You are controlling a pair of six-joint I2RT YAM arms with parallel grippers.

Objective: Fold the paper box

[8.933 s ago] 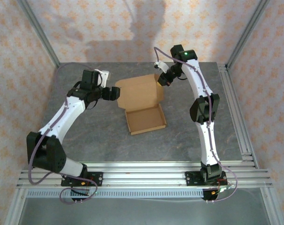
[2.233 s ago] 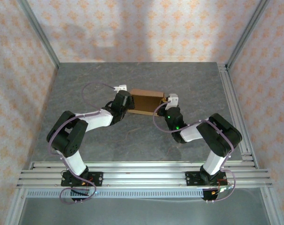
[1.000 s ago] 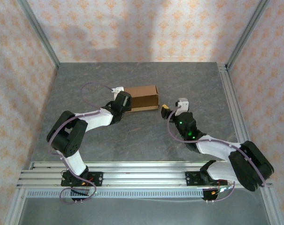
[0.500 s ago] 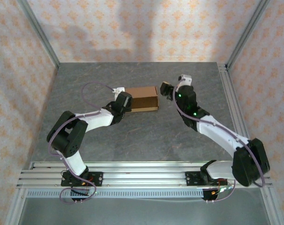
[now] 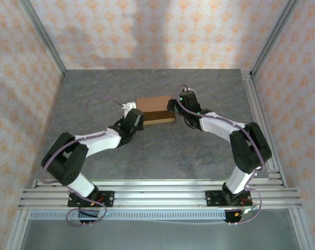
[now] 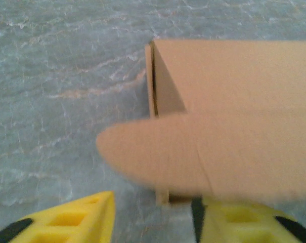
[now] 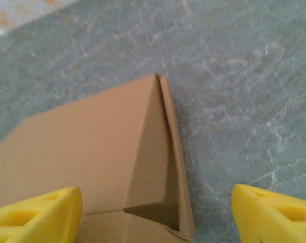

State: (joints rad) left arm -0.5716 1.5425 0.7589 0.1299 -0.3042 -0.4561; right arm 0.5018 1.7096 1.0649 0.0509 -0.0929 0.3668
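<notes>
The grey marbled tabletop (image 5: 95,94) carries the tan cardboard mailer box (image 5: 155,105) at mid-far, lid partly open, its long axis running left to right. The left gripper (image 6: 151,217) sits at its left end, yellow fingers parted, with the box's rounded flap (image 6: 158,157) jutting over the gap. The right gripper (image 7: 153,210) straddles the right-end corner, spread wide and gripping nothing. Both arms look equally near.

No text, label, brand, number or sign can be read anywhere. The box (image 5: 155,107) is plain tan cardboard with bare faces and bare flaps in both wrist views, and the wall (image 5: 209,31) carries a repeating orange floral pattern — ornament, not lettering.
</notes>
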